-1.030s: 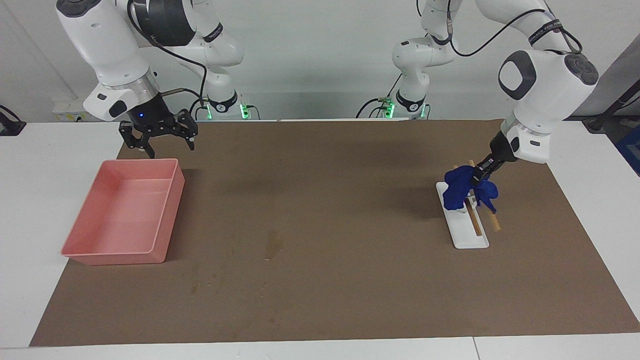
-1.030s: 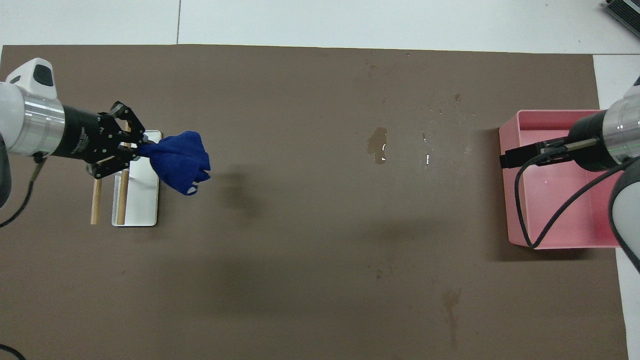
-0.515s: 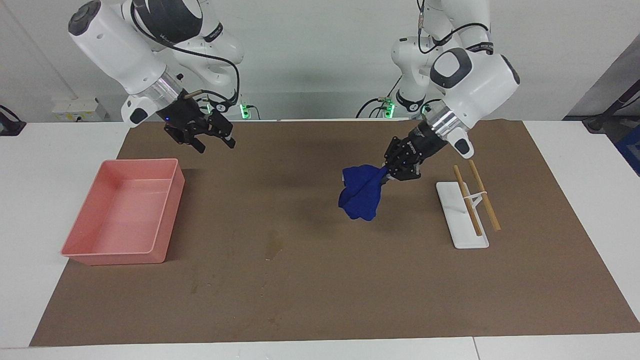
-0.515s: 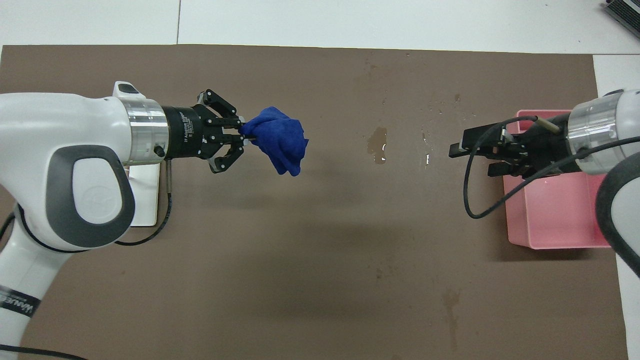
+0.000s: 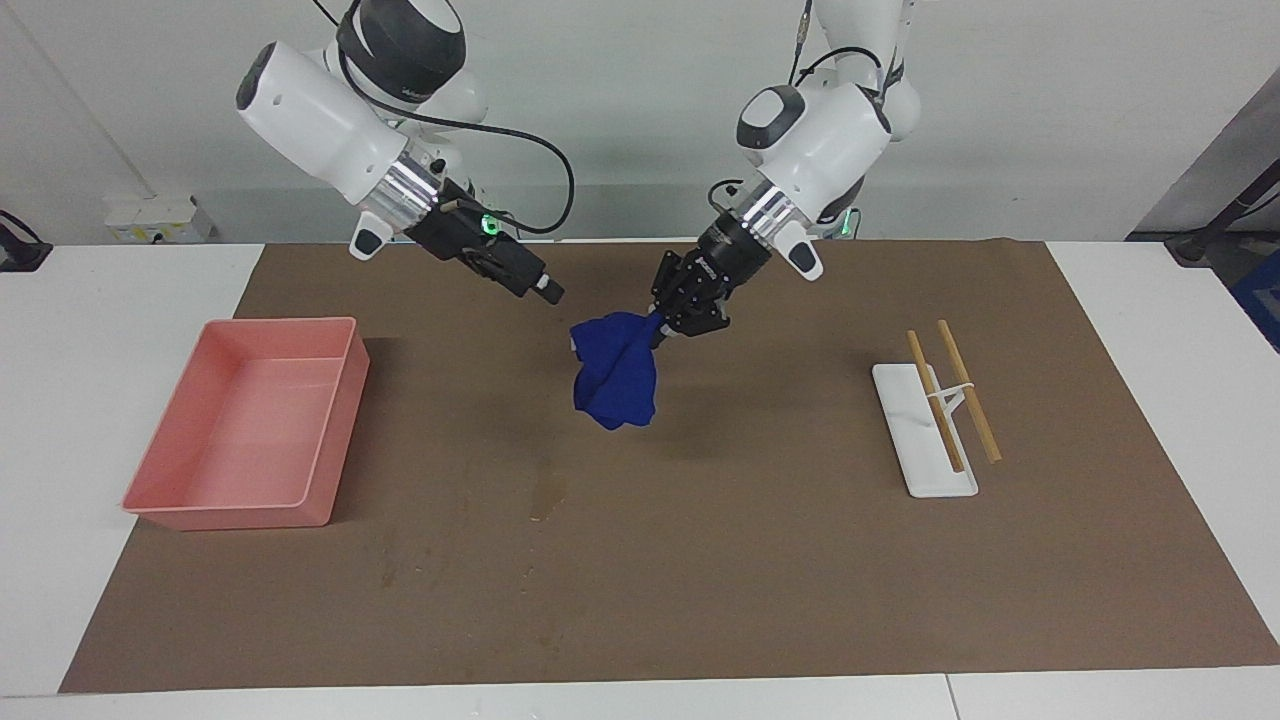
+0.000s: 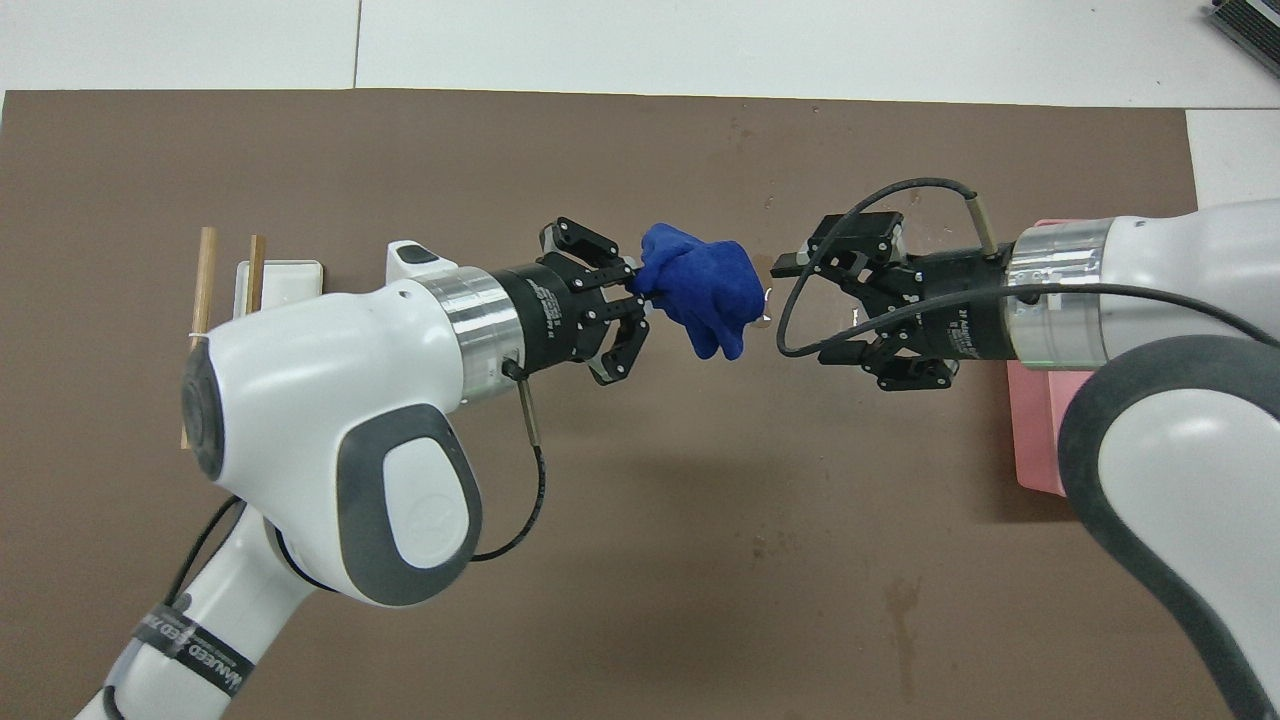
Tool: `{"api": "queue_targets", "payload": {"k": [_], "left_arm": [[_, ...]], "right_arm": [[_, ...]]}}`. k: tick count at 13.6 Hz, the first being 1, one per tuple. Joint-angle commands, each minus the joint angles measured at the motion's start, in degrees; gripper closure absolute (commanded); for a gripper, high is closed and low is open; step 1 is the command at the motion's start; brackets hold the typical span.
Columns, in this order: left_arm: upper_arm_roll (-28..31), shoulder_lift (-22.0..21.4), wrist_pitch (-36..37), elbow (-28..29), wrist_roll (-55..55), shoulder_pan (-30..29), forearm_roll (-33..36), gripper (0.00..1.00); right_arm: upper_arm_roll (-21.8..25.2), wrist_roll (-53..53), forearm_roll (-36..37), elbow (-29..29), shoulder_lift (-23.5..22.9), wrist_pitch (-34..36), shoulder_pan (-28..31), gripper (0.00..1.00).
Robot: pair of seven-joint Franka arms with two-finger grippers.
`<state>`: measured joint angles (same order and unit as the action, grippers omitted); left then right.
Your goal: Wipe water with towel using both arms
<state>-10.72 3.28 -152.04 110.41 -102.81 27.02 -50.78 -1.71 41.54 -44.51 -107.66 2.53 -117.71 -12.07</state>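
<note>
The towel (image 5: 614, 382) hangs bunched in the left hand's (image 5: 662, 330) clenched grip, in the air above the mat. The right hand (image 6: 800, 305), fingers spread, hovers just beside it.

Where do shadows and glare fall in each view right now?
Facing view: a soft shadow lies on the mat under the hanging towel; the water shows no glare. Overhead view: broad arm shadows darken the mat nearer the robots; a white glint edges the towel.
</note>
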Motion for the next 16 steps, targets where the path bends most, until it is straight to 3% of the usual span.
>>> {"api": "queue_targets", "payload": {"k": [1,7,11,12,13,14,16], "left_arm": [[1.0,-1.8,-1.9,1.8,-1.8,2.9,-1.3,1.0],[1.0,-5.3,-1.2,3.9,-3.2,5.0,-1.3,1.0],[1.0,-5.1,-5.2,4.7,-3.1,6.8,-1.4,1.0],[1.0,-5.2,-6.4,5.4,-3.1,6.9,-1.4,1.0],[1.0,-5.2,-8.0,6.0,-3.1,7.8,-1.4,1.0],[1.0,-5.1,-10.5,6.2,-3.1,8.7,-1.4,1.0],[1.0,-4.9,-12.0,6.2,-3.3,8.8,-1.6,1.0]], "right_arm": [[0.1,5.3,-3.5,-2.8,1.6,-1.6,-1.4,0.0],[0.1,5.7,-7.8,-6.2,0.1,-7.0,-1.0,0.0],[0.1,5.8,-7.9,-6.3,0.1,-7.4,-1.7,0.01],[0.1,5.2,-7.9,-6.3,0.1,-7.2,-1.8,0.3],[0.1,5.0,-7.8,-6.3,0.1,-6.9,-1.8,0.67],[0.1,4.6,-7.8,-6.2,0.0,-6.5,-1.7,0.97],[0.1,4.2,-7.7,-6.2,0.1,-6.3,-1.9,1.0]]}}
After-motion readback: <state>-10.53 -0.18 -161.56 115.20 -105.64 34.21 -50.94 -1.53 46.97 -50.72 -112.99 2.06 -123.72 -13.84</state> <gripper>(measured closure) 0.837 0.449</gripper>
